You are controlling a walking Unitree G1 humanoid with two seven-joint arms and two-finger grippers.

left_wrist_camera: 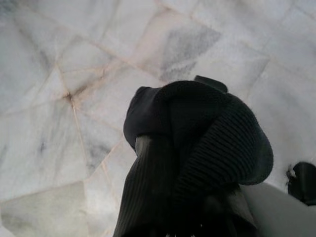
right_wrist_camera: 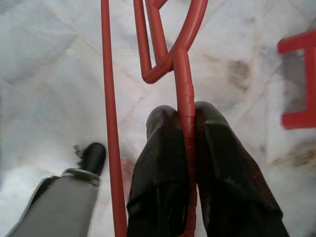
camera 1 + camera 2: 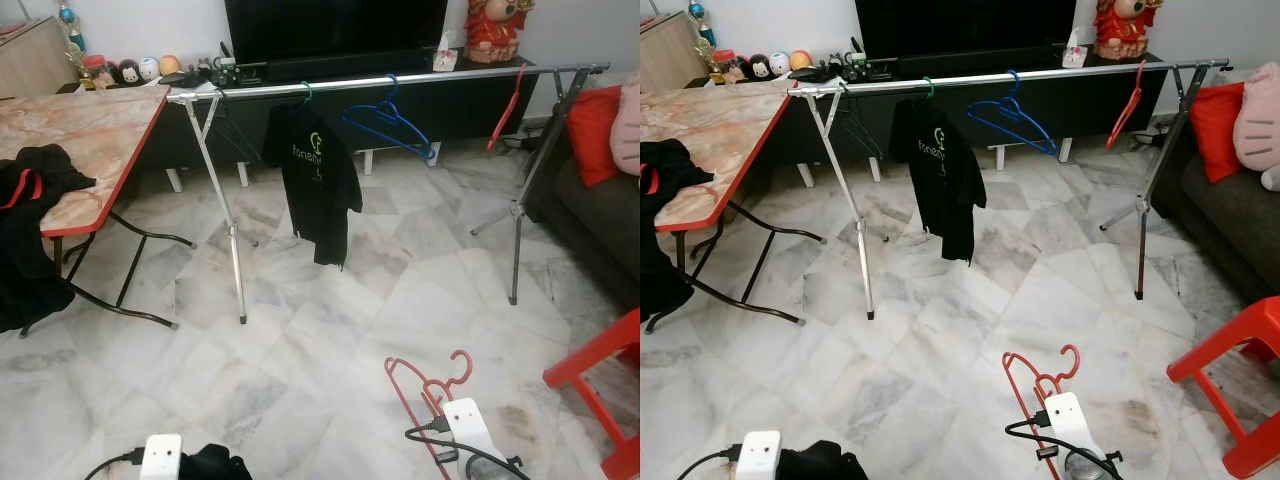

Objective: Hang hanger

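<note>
Right gripper has its two black fingers pressed together on a bar of the red hanger, so it grips this hanger firmly. From the head camera the red hanger is low in front of the robot, above the marble floor, with its hook pointing up and away, well apart from the drying rack.

Left gripper is wrapped by a black ribbed garment; the cloth covers the fingers, so I cannot tell how far they are open. This garment also appears at the bottom edge of the head view, beside the white wrist part.

On the rack's silver rail a black T-shirt hangs from a green hanger. The shirt has pale letters on the chest that start with "fone", but the rest is folded and too small to read. Further along the rail hangs a blue hanger, empty and tilted, and near the far end another red hanger, also empty.

To the left stands a folding table with a marble-pattern top and red edge, and dark clothes hang over its near corner. Behind the rack is a dark TV cabinet with small figurines and a red statue on it. A red plastic stool is at the right, near a dark sofa with a red cushion.
</note>
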